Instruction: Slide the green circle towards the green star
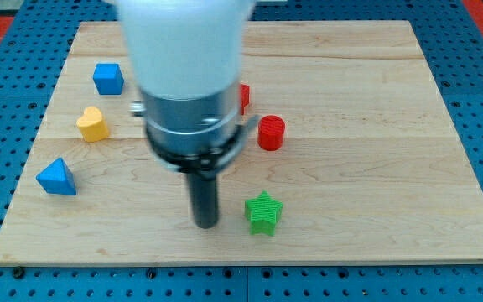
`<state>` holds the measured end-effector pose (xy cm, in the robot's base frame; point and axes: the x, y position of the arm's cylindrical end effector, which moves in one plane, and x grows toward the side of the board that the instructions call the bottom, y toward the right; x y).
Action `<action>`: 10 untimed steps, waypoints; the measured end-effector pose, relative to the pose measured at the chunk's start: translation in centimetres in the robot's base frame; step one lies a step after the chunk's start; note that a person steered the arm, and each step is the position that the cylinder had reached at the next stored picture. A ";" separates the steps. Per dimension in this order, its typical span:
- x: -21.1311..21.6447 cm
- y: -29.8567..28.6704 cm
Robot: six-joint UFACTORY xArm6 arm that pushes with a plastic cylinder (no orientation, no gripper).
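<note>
The green star (264, 213) lies on the wooden board (376, 126) near the view's bottom, right of centre. The green circle does not show in this view; the arm's white and grey body (187, 75) covers the board's middle. My tip (205, 224) is the lower end of the dark rod, just left of the green star, with a small gap between them.
A red cylinder (271, 133) stands above the star. Another red block (244, 97) peeks out from behind the arm. A blue cube (108, 78), a yellow heart (93, 124) and a blue triangle (56, 178) lie at the view's left.
</note>
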<state>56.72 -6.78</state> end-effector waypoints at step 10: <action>-18.0 19.6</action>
<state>38.70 12.79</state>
